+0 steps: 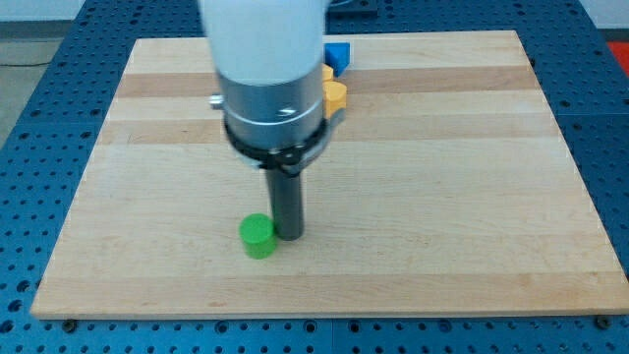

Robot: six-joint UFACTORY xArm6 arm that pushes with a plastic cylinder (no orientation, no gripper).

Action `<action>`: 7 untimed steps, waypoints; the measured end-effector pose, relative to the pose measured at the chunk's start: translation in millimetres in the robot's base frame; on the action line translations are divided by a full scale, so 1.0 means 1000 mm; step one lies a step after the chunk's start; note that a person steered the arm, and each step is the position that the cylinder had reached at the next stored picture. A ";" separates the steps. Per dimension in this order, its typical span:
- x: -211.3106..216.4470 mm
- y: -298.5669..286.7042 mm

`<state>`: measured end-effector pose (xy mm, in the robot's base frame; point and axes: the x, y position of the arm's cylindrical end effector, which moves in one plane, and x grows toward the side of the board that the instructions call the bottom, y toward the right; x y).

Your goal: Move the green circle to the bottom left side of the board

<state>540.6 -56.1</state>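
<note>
The green circle [258, 236] is a short green cylinder lying on the wooden board [442, 197], low and left of centre. My tip [289, 236] is the lower end of the dark rod and stands just to the right of the green circle, touching it or nearly so. The arm's white and grey body hangs above and hides part of the board's top middle.
A blue block [338, 55] and a yellow block [335, 94] lie near the board's top, partly hidden behind the arm. The board rests on a blue perforated table [29, 98].
</note>
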 end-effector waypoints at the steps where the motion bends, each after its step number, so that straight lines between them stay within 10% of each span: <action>1: 0.017 -0.011; 7: -0.043 -0.167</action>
<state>498.0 -223.2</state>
